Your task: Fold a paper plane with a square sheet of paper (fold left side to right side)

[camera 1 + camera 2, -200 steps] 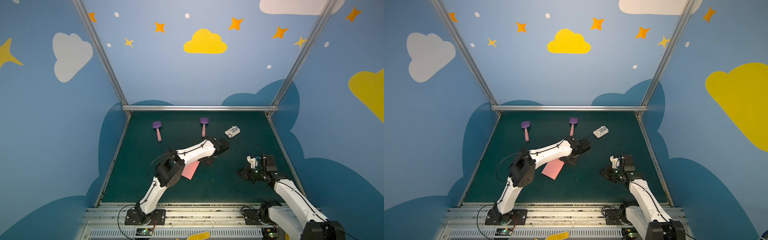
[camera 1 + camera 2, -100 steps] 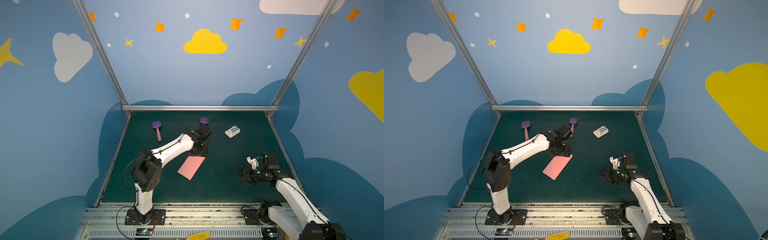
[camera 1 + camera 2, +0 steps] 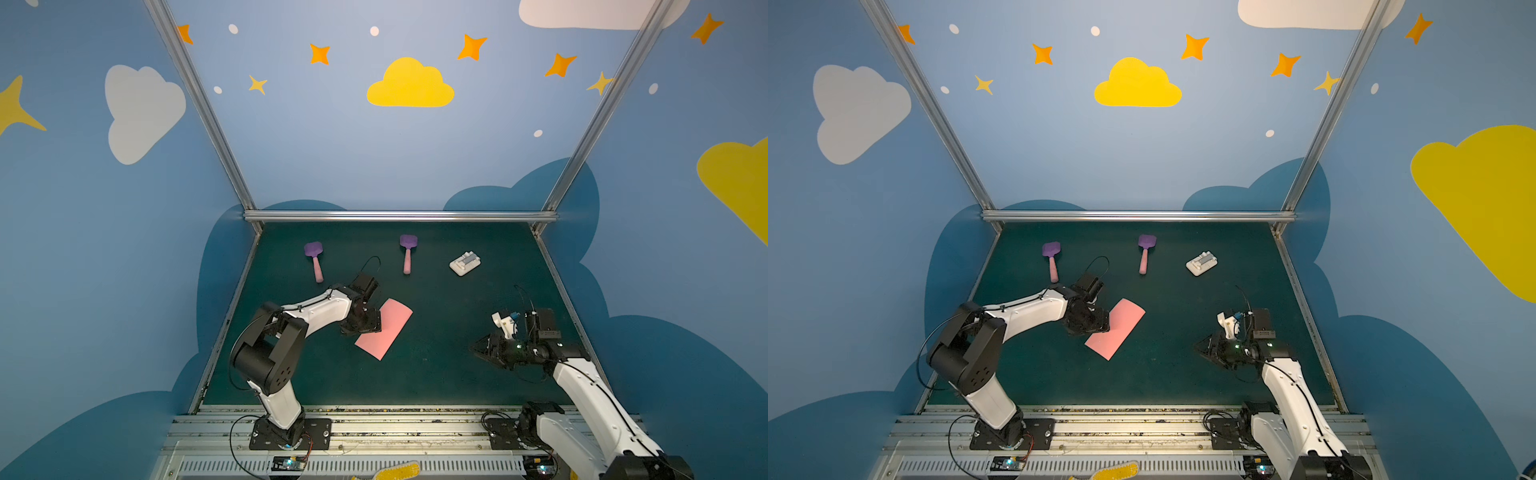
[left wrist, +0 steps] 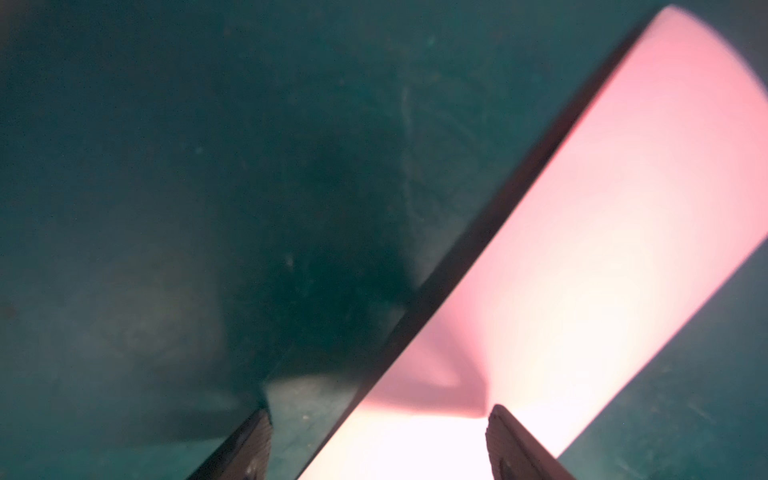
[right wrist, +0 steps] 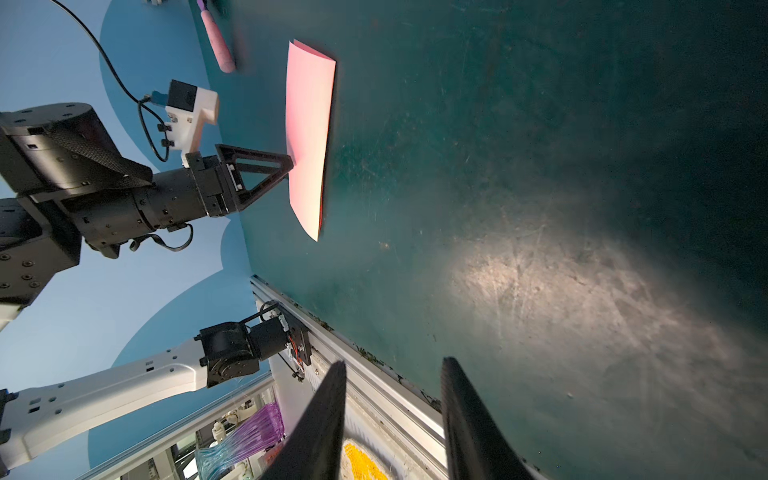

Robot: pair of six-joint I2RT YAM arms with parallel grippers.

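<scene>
Square sheet of paper [image 3: 384, 328]: I see it folded in half, smooth and pink, lying slanted in the middle of the bench [image 3: 436, 374].
Left gripper [image 4: 379, 413]: spread wide at its edge.
Right gripper [image 5: 395, 363]: a little apart, empty.

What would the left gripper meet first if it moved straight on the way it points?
The paper: its edge lies right ahead, between the open fingers, though depth is unclear.

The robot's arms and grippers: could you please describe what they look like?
The left arm and the right arm both have white-shelled links with black joints. Thin black cables loop around each wrist, where a white camera mount carries a blue plug. The left gripper has black jaws shaped as open triangular frames; the right gripper has dark, tapering jaws.
</scene>
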